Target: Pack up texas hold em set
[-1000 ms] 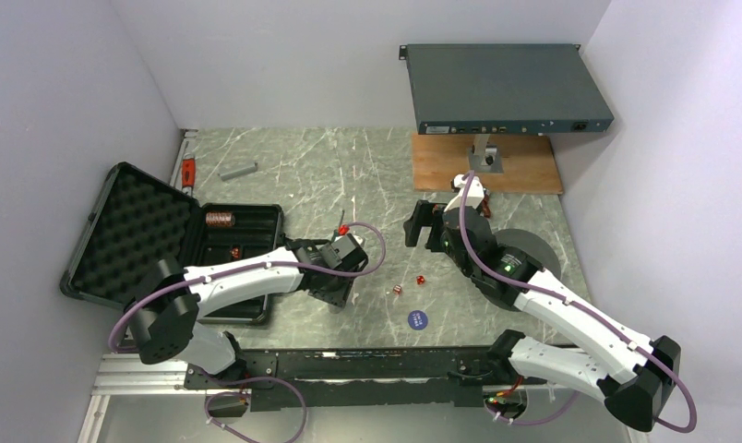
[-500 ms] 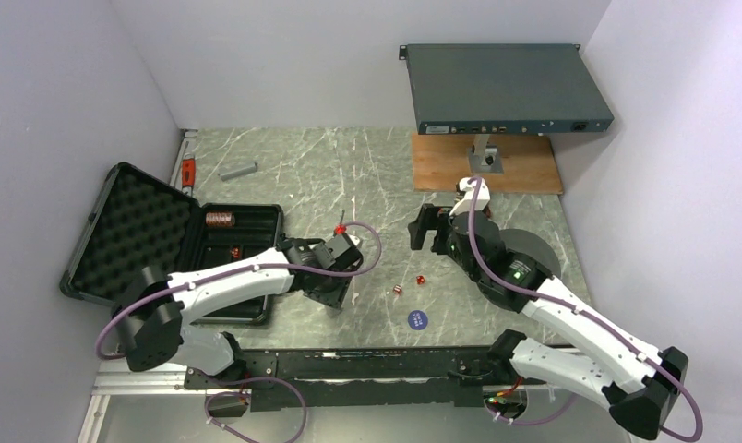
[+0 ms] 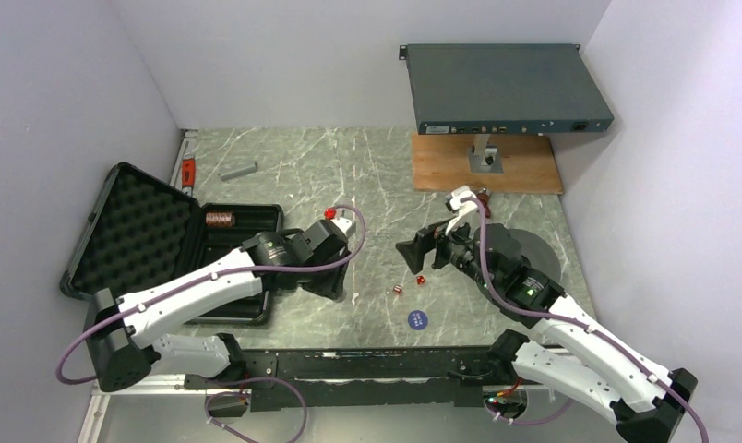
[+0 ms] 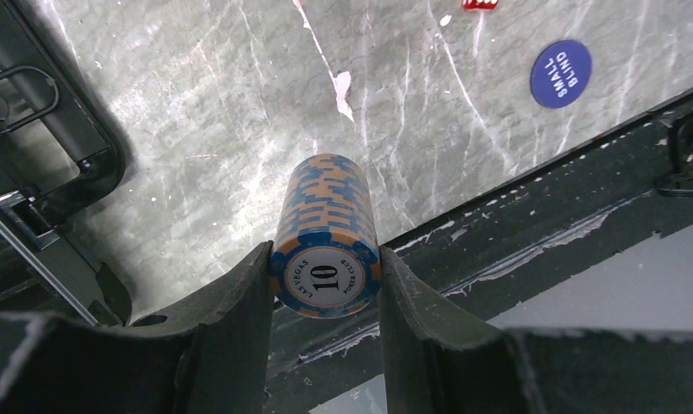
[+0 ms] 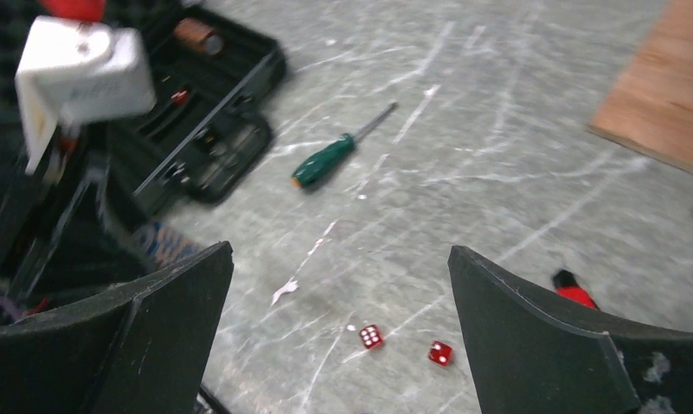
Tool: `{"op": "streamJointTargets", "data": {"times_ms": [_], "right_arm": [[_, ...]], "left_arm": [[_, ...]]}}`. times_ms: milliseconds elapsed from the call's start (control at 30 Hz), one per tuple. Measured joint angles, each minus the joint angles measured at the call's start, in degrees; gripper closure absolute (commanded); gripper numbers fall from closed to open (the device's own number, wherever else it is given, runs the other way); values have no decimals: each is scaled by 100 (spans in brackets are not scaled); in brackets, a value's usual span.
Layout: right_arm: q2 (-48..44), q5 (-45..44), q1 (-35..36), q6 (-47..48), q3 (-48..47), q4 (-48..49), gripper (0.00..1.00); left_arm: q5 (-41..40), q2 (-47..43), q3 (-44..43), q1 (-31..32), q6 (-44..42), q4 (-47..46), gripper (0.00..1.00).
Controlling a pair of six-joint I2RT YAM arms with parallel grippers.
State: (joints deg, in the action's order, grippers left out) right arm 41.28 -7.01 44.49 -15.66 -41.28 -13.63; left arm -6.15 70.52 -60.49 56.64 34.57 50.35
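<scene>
The black briefcase (image 3: 132, 231) lies open at the left, foam lid back, with a brown chip stack (image 3: 219, 219) in its tray. My left gripper (image 4: 326, 276) is shut on a blue-and-orange chip stack (image 4: 326, 216), held roughly upright above the table just right of the briefcase (image 4: 33, 129). In the top view this gripper (image 3: 335, 281) sits by the case's right edge. My right gripper (image 5: 340, 252) is open and empty, above two red dice (image 5: 371, 336) (image 5: 440, 352). The blue button (image 3: 417, 319) lies near the front edge.
A green-handled screwdriver (image 5: 330, 159) lies right of the case. A large grey disc (image 3: 538, 251) sits under the right arm. At the back stand a wooden board (image 3: 524, 171) with a grey box (image 3: 506, 88) on a stand, and a small grey bar (image 3: 238, 170).
My left arm has risen with the chip stack. My right gripper has swung forward and left, and now hangs over the dice.
</scene>
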Motion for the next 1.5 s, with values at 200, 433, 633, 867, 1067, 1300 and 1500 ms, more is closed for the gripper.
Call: {"op": "streamJointTargets", "data": {"times_ms": [200, 433, 633, 867, 1067, 1300, 1500], "right_arm": [[7, 1530, -2, 623, 461, 662, 0], [-68, 2354, 289, 1095, 1130, 1628, 0], [149, 2378, 1113, 1735, 1401, 2496, 0], [1172, 2356, 1495, 2288, 1394, 3300, 3], [2074, 2356, 1554, 2562, 1104, 3689, 4], [2623, 2350, 1652, 2717, 713, 4105, 10], [2977, 2347, 1757, 2774, 404, 4227, 18]], "left_arm": [[68, -304, -232, -175, -44, 168, 100], [225, -627, -267, -382, -136, 282, 100], [396, -852, -413, -557, -243, 409, 100], [651, -1073, -490, -713, -372, 380, 100], [848, -1276, -487, -870, -415, 356, 100], [1012, -1600, -308, -1071, -417, 227, 100], [1123, -1746, -120, -1222, -420, 199, 100]]}}
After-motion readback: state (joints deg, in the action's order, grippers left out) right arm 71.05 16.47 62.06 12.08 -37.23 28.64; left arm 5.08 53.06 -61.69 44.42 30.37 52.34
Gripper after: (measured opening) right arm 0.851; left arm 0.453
